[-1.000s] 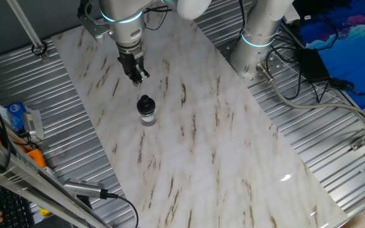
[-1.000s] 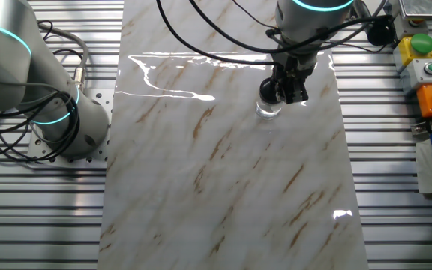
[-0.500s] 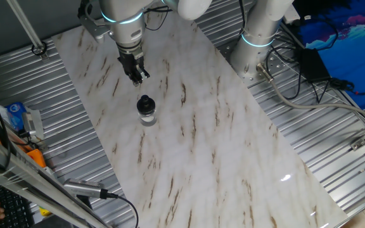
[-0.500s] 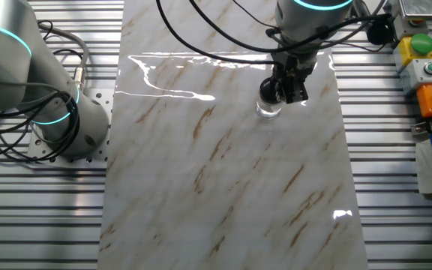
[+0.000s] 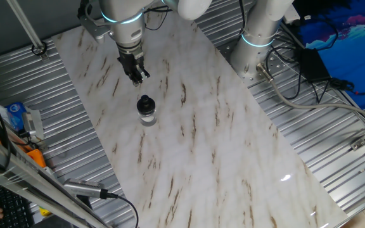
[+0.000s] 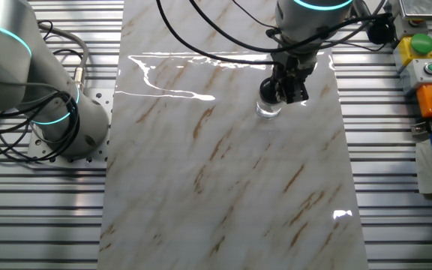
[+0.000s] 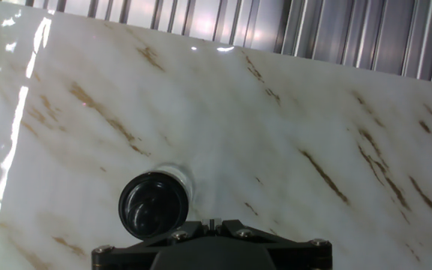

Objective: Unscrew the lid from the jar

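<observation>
The jar (image 5: 147, 114) is small, clear glass, and stands upright on the marble board (image 5: 195, 145). The black lid (image 5: 145, 102) sits on top of it. My gripper (image 5: 138, 78) hangs above the board, a little behind the jar and apart from it, with its fingers closed together and nothing between them. In the other fixed view the gripper (image 6: 289, 88) partly covers the jar (image 6: 267, 109). In the hand view the lid (image 7: 154, 204) is a glossy black disc at lower left, just left of my gripper (image 7: 212, 223).
A second arm's base (image 5: 258, 38) stands beside the board, also in the other fixed view (image 6: 58, 112). Cables (image 5: 309, 88) lie on the ribbed metal bench. A button box (image 6: 420, 54) and a blue packet (image 5: 16, 114) sit at the bench edges.
</observation>
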Controlling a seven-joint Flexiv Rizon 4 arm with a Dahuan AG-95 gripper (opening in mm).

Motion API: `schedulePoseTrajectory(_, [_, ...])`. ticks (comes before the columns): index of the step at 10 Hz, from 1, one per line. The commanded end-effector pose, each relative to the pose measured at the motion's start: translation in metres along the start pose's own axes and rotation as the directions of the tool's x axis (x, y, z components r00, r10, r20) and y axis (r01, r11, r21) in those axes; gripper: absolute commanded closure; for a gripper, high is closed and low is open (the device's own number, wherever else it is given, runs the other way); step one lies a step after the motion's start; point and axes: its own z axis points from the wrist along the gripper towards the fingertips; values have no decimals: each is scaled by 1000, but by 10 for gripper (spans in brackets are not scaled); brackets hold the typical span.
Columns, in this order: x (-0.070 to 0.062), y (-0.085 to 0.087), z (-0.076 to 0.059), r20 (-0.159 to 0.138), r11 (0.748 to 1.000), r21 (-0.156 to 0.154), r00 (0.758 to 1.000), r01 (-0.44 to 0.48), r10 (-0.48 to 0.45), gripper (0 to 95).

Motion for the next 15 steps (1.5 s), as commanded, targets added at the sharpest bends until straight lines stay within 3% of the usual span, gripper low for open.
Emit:
schedulePoseTrajectory(1, [0,0,0,0,1000,0,1000,14,-14,950])
schedulePoseTrajectory(8, [0,0,0,9,998,-4,998,55,-55,950])
schedulePoseTrajectory(15, [0,0,0,16,966,-19,966,258,-258,950])
